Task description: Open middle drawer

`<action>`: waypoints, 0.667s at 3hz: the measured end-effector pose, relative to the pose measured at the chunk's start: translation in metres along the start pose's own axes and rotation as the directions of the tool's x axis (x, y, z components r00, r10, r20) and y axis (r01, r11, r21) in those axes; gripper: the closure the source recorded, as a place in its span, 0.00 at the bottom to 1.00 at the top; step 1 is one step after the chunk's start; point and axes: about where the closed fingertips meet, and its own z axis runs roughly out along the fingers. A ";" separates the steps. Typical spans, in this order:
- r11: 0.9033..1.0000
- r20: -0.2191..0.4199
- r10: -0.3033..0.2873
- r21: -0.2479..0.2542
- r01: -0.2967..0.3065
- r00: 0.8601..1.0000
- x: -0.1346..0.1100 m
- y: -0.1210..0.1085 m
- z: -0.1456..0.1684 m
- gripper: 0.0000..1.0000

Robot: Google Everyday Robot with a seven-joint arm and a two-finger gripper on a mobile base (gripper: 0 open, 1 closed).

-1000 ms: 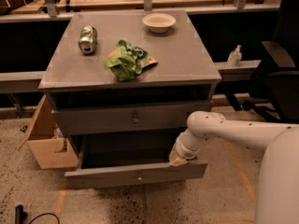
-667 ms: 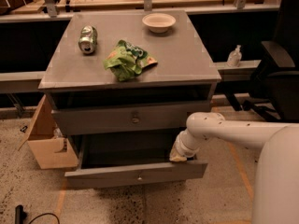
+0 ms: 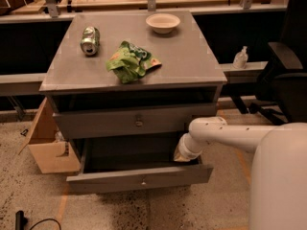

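The middle drawer (image 3: pixel 105 180) is a wide grey drawer with a small round knob (image 3: pixel 143 181). It stands pulled out toward me, and its dark inside shows. My gripper (image 3: pixel 182 155) is at the end of the white arm (image 3: pixel 225 134). It reaches down into the right end of the open drawer, just behind the drawer front. The taller drawer front (image 3: pixel 96 122) above it is closed. The lowest drawer is hidden under the open one.
On the cabinet top (image 3: pixel 192 56) lie a can (image 3: pixel 89 34), a green chip bag (image 3: pixel 130 61) and a white bowl (image 3: pixel 163 22). A cardboard box (image 3: pixel 45 147) stands left of the cabinet. A black chair (image 3: pixel 288 75) and a pump bottle (image 3: pixel 241 58) are at the right.
The arm's wrist has shifted slightly left at the drawer's right end. The middle drawer stays pulled out as before.
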 end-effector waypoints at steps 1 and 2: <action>0.998 0.002 -0.058 -0.004 0.058 0.998 -0.001 0.002 0.020 1.00; 0.994 0.001 -0.111 -0.010 0.111 0.994 -0.002 0.003 0.037 1.00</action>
